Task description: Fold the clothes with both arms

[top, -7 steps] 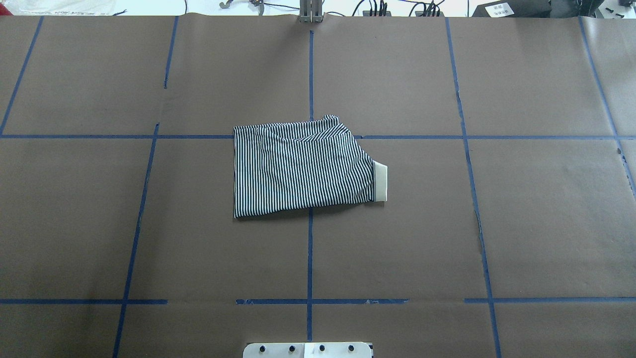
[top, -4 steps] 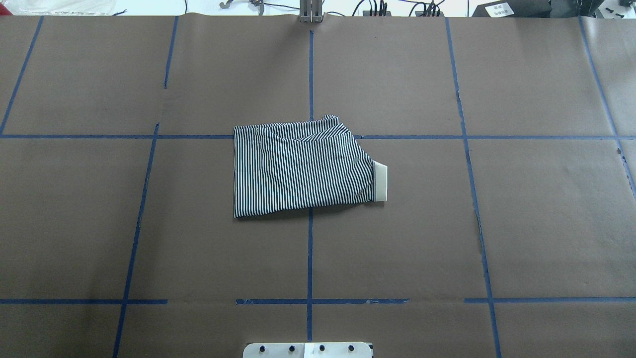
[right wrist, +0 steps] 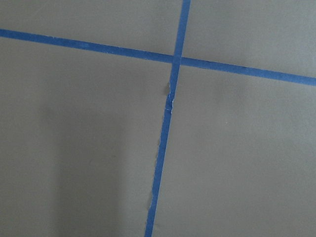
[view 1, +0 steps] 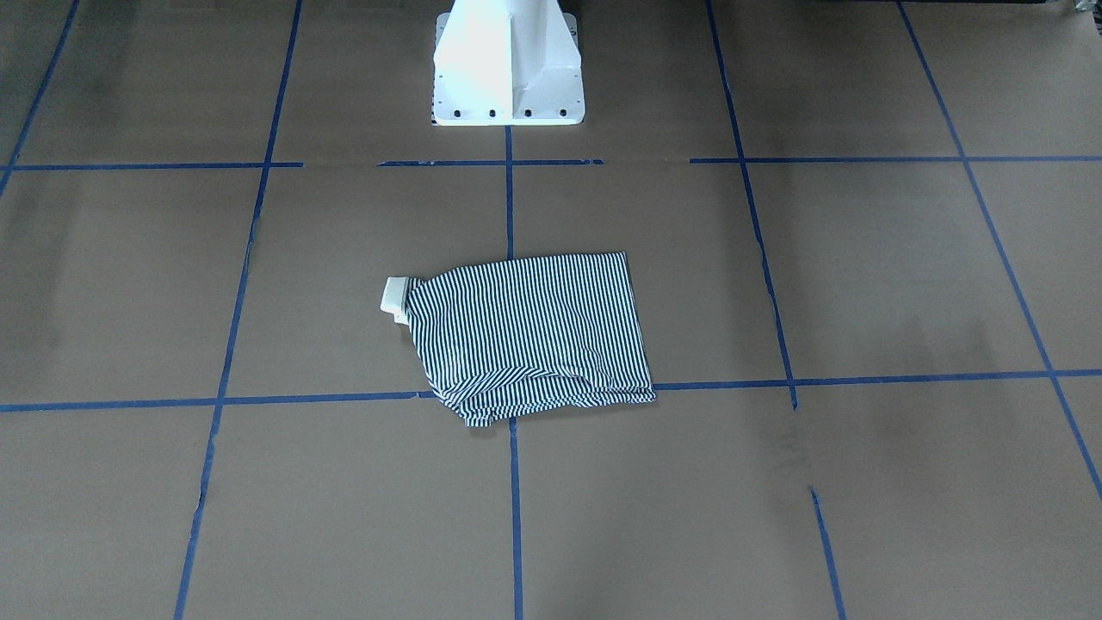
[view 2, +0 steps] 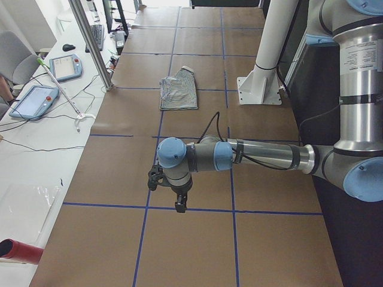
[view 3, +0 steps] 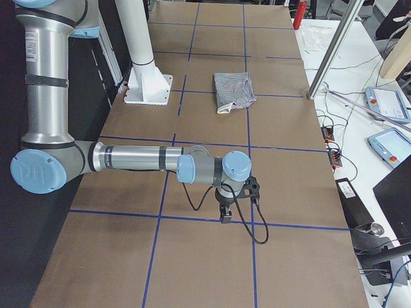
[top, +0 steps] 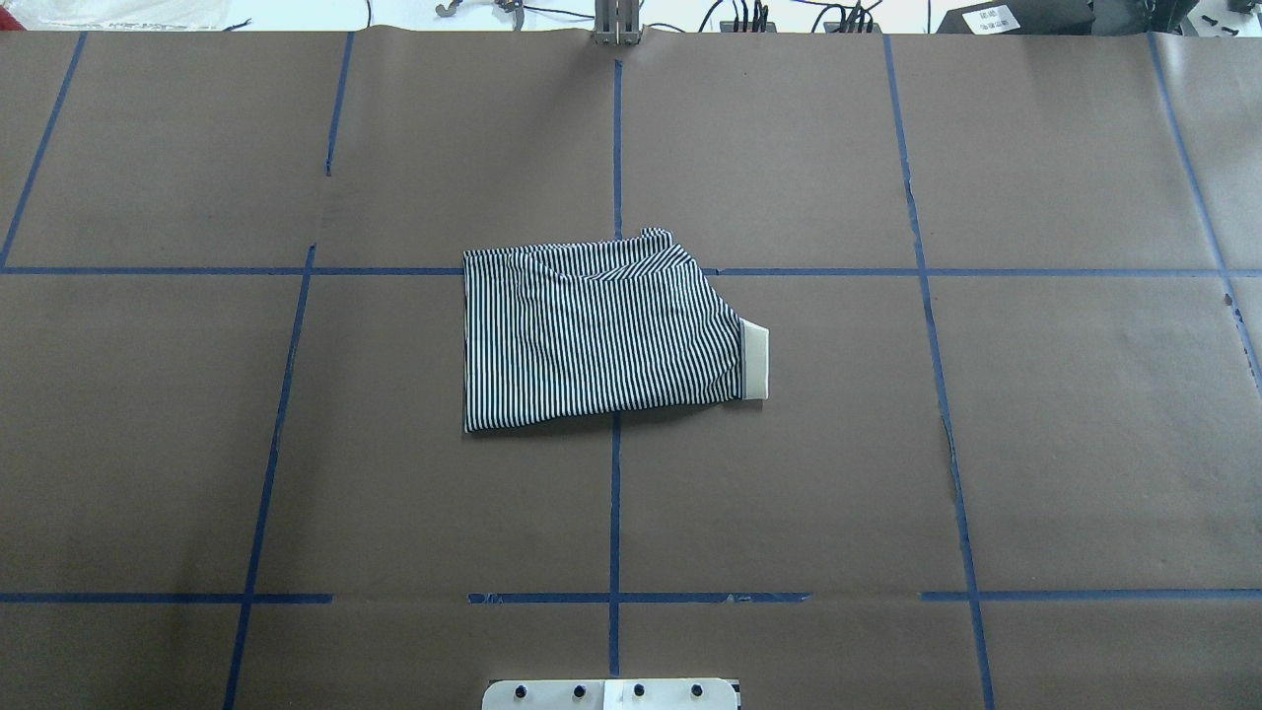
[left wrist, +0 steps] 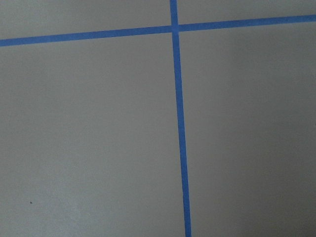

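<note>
Overhead exterior view has the polo shirt [top: 601,335] lying flat near the middle of the frame, a little left of centre, on the table [top: 296,444] with its brown paper cover. It is folded to a compact block and lies across the vertical blue tape line [top: 615,493]. The cream collar [top: 754,362] sticks out at its right edge, and the upper edge shows a rumpled, slanted layer.

I judge the shirt to be light, soft and limp, with no stiffness of its own, so the stacked layers may slide or open if only the top one is lifted. The collar is probably the firmest part. For another fold, the two corners of the left edge look like the best places to hold, one per arm, pinching all layers together.

No container is visible in any view.

The left gripper [view 2: 179,204] hangs over the table in the lower middle of the exterior left view, well apart from the shirt. The right gripper [view 3: 224,215] hangs likewise in the exterior right view. Neither touches anything. Whether their fingers are spread or closed I cannot tell; both wrist views show only paper and tape.
</note>
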`<move>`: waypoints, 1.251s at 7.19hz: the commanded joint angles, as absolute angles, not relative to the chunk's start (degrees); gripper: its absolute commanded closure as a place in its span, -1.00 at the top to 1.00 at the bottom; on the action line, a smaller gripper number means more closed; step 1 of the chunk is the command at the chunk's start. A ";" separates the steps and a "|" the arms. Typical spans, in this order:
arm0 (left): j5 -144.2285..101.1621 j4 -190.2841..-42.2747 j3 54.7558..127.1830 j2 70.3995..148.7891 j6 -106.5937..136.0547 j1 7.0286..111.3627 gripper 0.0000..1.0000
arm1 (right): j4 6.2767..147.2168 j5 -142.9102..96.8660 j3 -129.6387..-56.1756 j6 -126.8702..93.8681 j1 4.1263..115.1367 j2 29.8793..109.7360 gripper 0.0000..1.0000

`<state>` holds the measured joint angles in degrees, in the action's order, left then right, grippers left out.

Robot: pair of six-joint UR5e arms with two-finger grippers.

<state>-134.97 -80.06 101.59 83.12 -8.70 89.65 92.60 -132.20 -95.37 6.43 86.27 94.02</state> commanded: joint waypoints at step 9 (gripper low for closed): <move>-132.28 -81.12 101.34 83.32 -8.17 89.65 1.00 | 92.37 -131.66 -95.54 5.54 86.22 95.01 1.00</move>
<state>-132.37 -81.06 101.26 83.20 -8.17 89.65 92.38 -131.67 -95.81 5.79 86.24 95.01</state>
